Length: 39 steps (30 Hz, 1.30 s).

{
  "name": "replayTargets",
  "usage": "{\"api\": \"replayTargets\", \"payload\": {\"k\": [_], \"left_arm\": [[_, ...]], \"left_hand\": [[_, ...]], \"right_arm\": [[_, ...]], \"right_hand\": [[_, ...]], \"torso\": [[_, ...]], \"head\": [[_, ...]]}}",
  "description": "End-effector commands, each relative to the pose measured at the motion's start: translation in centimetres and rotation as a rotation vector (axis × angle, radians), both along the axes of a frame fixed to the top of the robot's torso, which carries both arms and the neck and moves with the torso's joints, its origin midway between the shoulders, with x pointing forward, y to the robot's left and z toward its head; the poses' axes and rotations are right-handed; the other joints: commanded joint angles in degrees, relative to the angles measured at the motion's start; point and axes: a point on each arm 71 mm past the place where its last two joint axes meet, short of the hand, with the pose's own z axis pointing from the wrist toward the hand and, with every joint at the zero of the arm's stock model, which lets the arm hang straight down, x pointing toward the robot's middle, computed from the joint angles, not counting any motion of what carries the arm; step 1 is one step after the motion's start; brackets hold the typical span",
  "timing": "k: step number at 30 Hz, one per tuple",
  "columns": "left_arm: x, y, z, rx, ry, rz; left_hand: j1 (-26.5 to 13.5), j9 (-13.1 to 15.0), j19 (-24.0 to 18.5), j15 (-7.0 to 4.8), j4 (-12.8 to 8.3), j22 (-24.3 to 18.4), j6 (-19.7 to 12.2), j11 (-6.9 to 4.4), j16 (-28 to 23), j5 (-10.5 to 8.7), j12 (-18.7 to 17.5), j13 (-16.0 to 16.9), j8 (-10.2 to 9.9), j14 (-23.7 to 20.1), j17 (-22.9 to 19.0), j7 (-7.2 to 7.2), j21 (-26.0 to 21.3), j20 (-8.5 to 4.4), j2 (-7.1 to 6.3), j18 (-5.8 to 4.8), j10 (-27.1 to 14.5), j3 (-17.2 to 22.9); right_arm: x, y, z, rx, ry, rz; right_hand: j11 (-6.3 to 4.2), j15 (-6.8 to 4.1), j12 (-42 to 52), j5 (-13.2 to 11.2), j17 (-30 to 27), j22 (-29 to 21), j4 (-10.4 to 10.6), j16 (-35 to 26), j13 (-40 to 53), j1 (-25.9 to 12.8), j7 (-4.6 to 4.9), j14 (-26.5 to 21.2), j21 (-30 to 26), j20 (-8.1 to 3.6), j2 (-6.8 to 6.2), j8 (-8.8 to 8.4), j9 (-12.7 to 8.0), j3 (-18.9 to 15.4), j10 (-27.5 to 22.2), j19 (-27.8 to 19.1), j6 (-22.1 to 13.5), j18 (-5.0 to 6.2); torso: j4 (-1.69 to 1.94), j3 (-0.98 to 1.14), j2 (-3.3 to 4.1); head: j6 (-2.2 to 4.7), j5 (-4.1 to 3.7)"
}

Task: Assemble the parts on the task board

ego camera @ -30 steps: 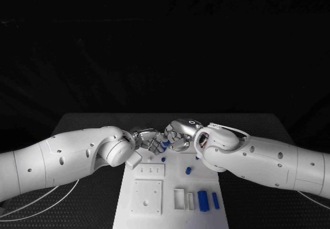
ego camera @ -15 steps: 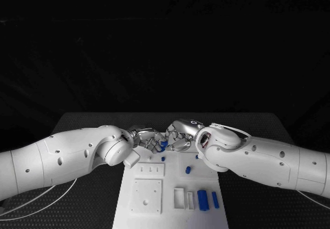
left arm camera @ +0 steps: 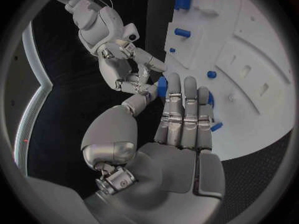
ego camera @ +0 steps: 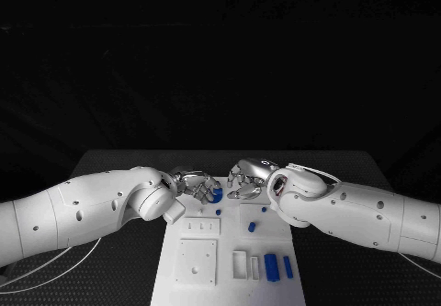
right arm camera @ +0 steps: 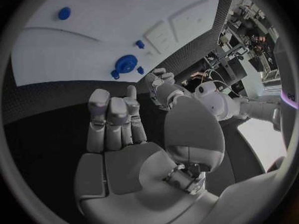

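From my remote station, I see the near end of the white task board [ego camera: 184, 280] on the black table [ego camera: 110, 166], carrying a square plate with a hole [ego camera: 197, 261], two slim white slots [ego camera: 245, 265] and, just beside them, two upright blue parts [ego camera: 271, 266], one thick and one thinner. Farther up the board sits a small white block with three slits [ego camera: 202, 225]. Beside it, toward my right arm, a short blue peg [ego camera: 252, 226] stands alone. Beyond that, two tiny blue studs [ego camera: 218, 212] rest on the board close to the hands.

At the far end of the board the two silver hands meet, nearly fingertip to fingertip but apart. The left hand [ego camera: 195, 185] grasps a blue part [left arm camera: 162, 86] between thumb and fingers; in the left wrist view that piece sits pinched at the fingertips, over the board's edge. The right hand [ego camera: 246, 180] has its fingers [right arm camera: 112, 115] loosely curled, not spread; I can see nothing in them, though I cannot tell for certain whether they touch the blue part. In the right wrist view a round blue part [right arm camera: 126, 63] lies on the board near the left hand's fingertips.
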Motion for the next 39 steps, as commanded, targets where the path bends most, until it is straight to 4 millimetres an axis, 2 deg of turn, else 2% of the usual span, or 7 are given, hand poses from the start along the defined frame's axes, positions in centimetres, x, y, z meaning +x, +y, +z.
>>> {"api": "replayTargets", "payload": {"k": [1, 10, 14, 19, 26, 32, 39], "left_arm": [[0.2, 0.3, 0.3, 0.094, -0.084, -0.046], [0.8, 1.9, 0.9, 0.275, -0.265, -0.060], [0.7, 2.1, 1.1, 0.366, -0.328, -0.066], [0.0, 2.2, 0.6, 0.450, -0.351, -0.085], [-1.1, 2.4, -0.5, 0.515, -0.328, -0.101], [-1.4, 2.4, -0.7, 0.521, -0.312, -0.102], [-1.7, 2.0, -0.9, 0.508, -0.304, -0.097]], "left_hand": [[0.90, 0.29, -0.41, -0.31, 0.38, 1.33, 3.35, -0.06, 0.30, 0.09, 0.38, 0.11, 0.17, 0.02, -0.10, -2.97, 0.51, -0.20, -0.05, -0.85, -0.41, 0.03], [3.63, 1.85, 1.57, -1.33, 2.59, 1.39, 3.62, -0.92, 2.92, -0.36, 2.82, 1.42, -0.61, 1.33, 0.02, -3.03, 3.62, -1.67, -2.26, -0.85, 0.58, -0.32], [5.90, 2.36, 3.96, -2.86, 4.49, 1.37, 4.33, -2.36, 6.04, -0.16, 6.64, 3.82, -1.34, 3.19, 0.60, -3.27, 6.72, -3.30, -4.67, -0.62, 2.25, -0.41], [7.55, 2.81, 6.14, -4.47, 5.87, 1.34, 6.09, -3.56, 9.10, 0.22, 10.82, 7.22, -1.93, 5.21, 0.83, -3.99, 9.98, -4.99, -6.18, -0.40, 3.09, -1.04], [7.12, 4.81, 8.97, -6.68, 5.97, 1.32, 8.55, -4.91, 13.87, 1.43, 15.83, 10.94, -1.58, 7.64, 1.29, -5.18, 14.71, -7.14, -6.32, 0.10, 3.73, -1.68], [6.41, 6.75, 10.25, -7.82, 5.51, 1.28, 9.46, -5.71, 17.01, 4.30, 19.11, 12.84, -1.16, 8.86, 1.65, -5.89, 17.36, -8.19, -6.44, 0.37, 4.44, -1.62], [6.69, 8.35, 11.68, -9.27, 5.31, 1.26, 9.93, -6.14, 21.47, 4.45, 24.65, 16.26, -2.22, 9.32, 1.91, -6.23, 19.13, -9.21, -7.58, 0.35, 4.35, -0.87]], "right_arm": [[0.6, -1.2, 0.0, 0.001, -0.033, -0.021], [2.1, -4.2, 0.6, 0.053, -0.044, -0.104], [2.6, -5.2, 1.4, 0.082, -0.053, -0.130], [3.1, -6.1, 2.1, 0.098, -0.064, -0.152], [3.7, -6.8, 2.7, 0.113, -0.073, -0.170], [4.3, -7.3, 2.8, 0.121, -0.071, -0.190], [4.5, -7.5, 2.8, 0.127, -0.065, -0.200]], "right_hand": [[0.05, 0.13, -0.45, 1.44, -0.07, 0.22, -0.05, -0.46, -0.17, 0.60, 0.83, -0.33, -0.28, -0.37, -0.34, -0.40, -0.17, -0.21, -0.50, -0.23, 0.24, 1.61], [0.15, 0.25, -0.54, 4.44, -0.02, 0.23, 0.45, -0.60, -0.45, 1.48, 0.93, -0.39, -0.52, -0.28, -0.21, -0.48, -0.30, 0.22, -0.56, -0.25, 0.21, 1.61], [0.13, 0.22, -0.53, 5.13, -0.01, 0.24, 0.64, -0.63, -0.53, 1.65, 0.91, -0.36, -0.55, -0.27, -0.13, -0.46, -0.33, 0.41, -0.50, -0.20, 0.28, 1.61], [0.11, 0.21, -0.52, 6.00, 0.01, 0.27, 0.90, -0.66, -0.62, 1.68, 0.89, -0.32, -0.59, -0.25, -0.11, -0.45, -0.36, 0.53, -0.44, -0.16, 0.34, 1.61], [0.10, 0.19, -0.51, 6.76, 0.02, 0.30, 0.99, -0.71, -0.70, 1.75, 0.88, -0.32, -0.63, -0.24, -0.14, -0.45, -0.39, 0.55, -0.42, -0.15, 0.37, 1.61], [0.09, 0.18, -0.50, 7.62, 0.04, 0.33, 0.98, -0.74, -0.76, 1.88, 0.88, -0.32, -0.67, -0.25, -0.14, -0.45, -0.42, 0.57, -0.42, -0.15, 0.39, 1.61], [0.10, 0.19, -0.49, 8.90, 0.07, 0.38, 1.16, -0.80, -0.85, 1.75, 0.89, -0.32, -0.72, -0.23, 0.00, -0.47, -0.46, 0.50, -0.44, -0.14, 0.39, 1.61]], "torso": [[0.03, -0.01, -0.01], [0.09, 0.11, -0.06], [0.00, 0.11, -0.04], [-0.06, 0.08, 0.01], [0.06, 0.18, -0.03], [0.05, 0.13, -0.03], [-0.02, 0.07, -0.07]], "head": [[-0.01, -0.01], [-0.27, 0.11], [-0.69, 0.28], [-0.96, 0.40], [-1.90, 0.66], [-2.41, 0.77], [-2.85, 0.94]]}}
